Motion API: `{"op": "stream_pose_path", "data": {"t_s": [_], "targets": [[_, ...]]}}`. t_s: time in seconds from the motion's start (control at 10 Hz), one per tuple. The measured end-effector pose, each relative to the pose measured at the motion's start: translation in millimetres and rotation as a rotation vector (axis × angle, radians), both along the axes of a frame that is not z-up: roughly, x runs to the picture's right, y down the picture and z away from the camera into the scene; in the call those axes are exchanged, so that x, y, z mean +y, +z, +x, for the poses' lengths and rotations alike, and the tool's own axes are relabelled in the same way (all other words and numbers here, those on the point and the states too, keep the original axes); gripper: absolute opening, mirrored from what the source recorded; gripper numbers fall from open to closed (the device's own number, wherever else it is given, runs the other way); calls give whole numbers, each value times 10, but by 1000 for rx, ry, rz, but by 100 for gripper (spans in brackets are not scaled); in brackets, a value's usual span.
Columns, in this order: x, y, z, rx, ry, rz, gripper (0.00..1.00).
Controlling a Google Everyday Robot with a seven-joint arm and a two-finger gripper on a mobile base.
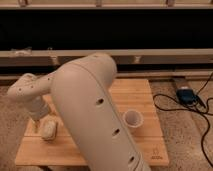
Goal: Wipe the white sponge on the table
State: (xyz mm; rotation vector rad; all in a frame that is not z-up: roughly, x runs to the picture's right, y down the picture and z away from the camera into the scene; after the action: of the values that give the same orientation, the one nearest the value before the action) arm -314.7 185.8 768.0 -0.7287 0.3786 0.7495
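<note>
- Reaching down to grasp the white sponge (48, 129) is judged to be the step in hand. The sponge is seen lying on the planks just beside the claw (36, 121), on its right as viewed.
- The claw is held low over the desk's left end, under the pale wrist housing. It is not grasping the sponge, but whether it is released or clenched cannot be told.
- A secure hold across the sponge should be confirmed before any stroke is begun, since a soft pad is likely to fold or slip if only a corner is caught.
- Downward pressure should be kept light and even, so that the pad is slid rather than rolled over.
- The desk's left edge lies near the claw, so strokes that way should be kept short, lest the sponge be carried off the planks.
- The planks to the right of the claw are largely hidden by the robot's bulky arm (90, 115), and what lies there cannot be judged. Longer strokes in that direction should be made slowly.
- A white cup (133, 120) is seen standing upright well apart from the claw, far to its right beyond the arm. Any sweep should be ended well short of it, as it would probably be tipped by a light knock.
</note>
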Motion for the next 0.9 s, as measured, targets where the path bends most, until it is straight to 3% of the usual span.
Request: {"op": "stream_pose_path", "data": {"t_s": [0.2,0.4,0.9], "targets": [[30,127,7,16,13,-19,80],[128,101,-40,12,0,-29,80],[315,239,-105,18,-35,-25,80]]}}
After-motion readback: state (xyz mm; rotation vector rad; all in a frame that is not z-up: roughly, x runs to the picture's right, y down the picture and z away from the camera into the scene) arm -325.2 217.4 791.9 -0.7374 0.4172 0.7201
